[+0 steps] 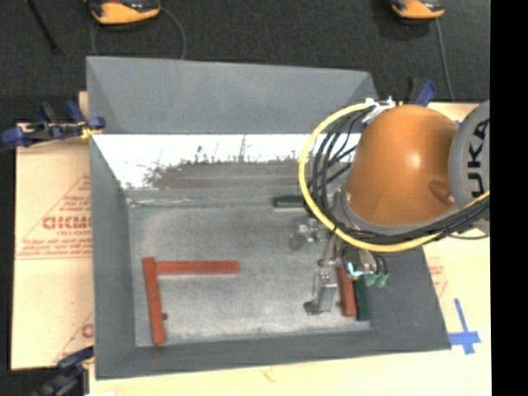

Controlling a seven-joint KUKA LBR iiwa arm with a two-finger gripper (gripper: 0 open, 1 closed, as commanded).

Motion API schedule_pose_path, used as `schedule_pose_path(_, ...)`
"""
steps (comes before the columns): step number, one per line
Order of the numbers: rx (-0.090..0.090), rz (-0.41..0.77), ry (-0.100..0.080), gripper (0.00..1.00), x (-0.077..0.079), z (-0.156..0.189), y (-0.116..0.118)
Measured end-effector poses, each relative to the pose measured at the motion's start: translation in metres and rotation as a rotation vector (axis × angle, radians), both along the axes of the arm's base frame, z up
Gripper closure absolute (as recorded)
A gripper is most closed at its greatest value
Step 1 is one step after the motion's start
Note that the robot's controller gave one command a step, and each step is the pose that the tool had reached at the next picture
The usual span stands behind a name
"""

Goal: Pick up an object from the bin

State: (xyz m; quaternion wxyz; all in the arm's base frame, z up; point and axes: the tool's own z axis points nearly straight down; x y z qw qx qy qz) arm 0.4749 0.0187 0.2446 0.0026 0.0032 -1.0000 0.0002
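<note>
My end effector (327,297) hangs just beside a short red bar (348,297) in the bin's (247,221) lower right corner; whether it is spread or pressed together, I cannot tell. The bar looks stiff and light: grip mid-length, across its narrow width.

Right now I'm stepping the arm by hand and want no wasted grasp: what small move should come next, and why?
Probably a slight sideways shift of the gripper toward the short red-brown bar. The bar lies right beside it, close to the bin's right wall, and seems off to one side rather than centred under it. The two red bars laid in an L lie far off at the left.
</note>
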Motion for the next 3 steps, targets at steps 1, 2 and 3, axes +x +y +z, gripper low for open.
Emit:
schedule_pose_path(1,0.001,-0.071,-0.003,0.00,0.063,-0.097,-0.006)
schedule_pose_path(2,0.003,-0.112,-0.002,0.00,0.082,-0.178,0.060)
schedule_pose_path(3,0.002,-0.117,-0.009,1.00,0.084,-0.174,0.056)
